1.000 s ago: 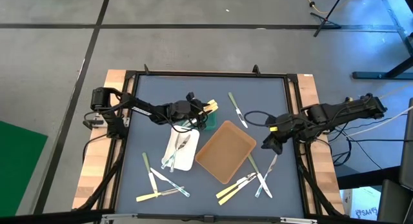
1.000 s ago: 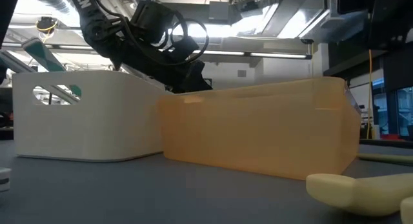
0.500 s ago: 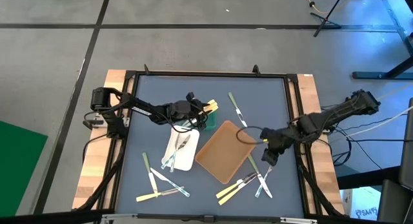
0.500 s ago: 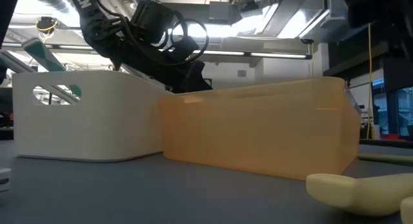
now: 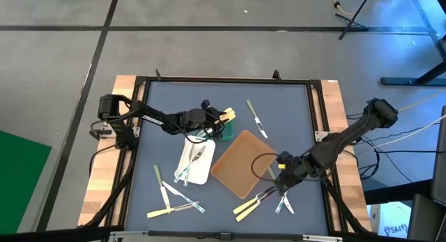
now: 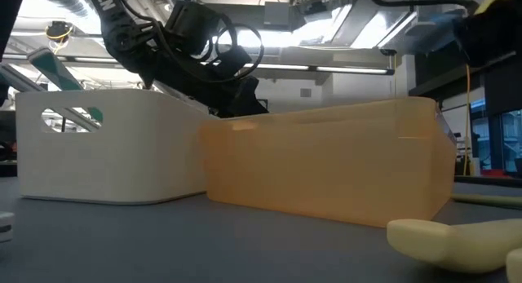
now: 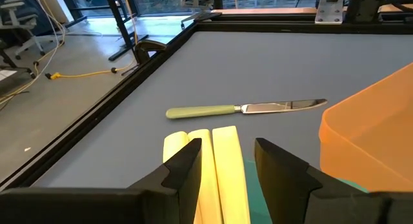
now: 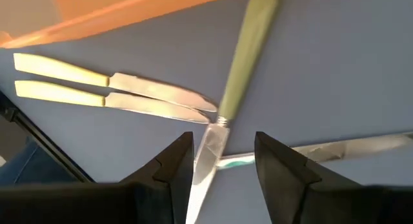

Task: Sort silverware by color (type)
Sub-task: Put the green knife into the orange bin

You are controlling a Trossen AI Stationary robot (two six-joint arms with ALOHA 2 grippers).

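Silverware lies scattered on the dark mat: a cluster (image 5: 265,198) near the brown tray's near right corner, another group (image 5: 173,199) at the near left, and one green-handled knife (image 5: 256,118) farther off. My right gripper (image 5: 281,180) hovers open over the near-right cluster. In its wrist view the right gripper (image 8: 222,159) is above a green-handled knife (image 8: 248,53), beside two cream-handled knives (image 8: 97,82). My left gripper (image 5: 212,127) stays open at the green tray (image 5: 227,132). Its fingers (image 7: 184,166) stand on either side of cream handles (image 7: 216,169) that stick out over the tray's rim.
The brown tray (image 5: 244,163) sits at the mat's middle, with the white tray (image 5: 197,162), holding teal-and-white-handled utensils, to its left. In the low view, the white tray (image 6: 106,144) and brown tray (image 6: 326,165) block the far side. A raised black frame (image 5: 317,116) borders the mat.
My right gripper has swung from the table's right edge toward the near edge and leftward, coming down over the silverware cluster by the brown tray's near right corner. Nothing on the table has shifted.
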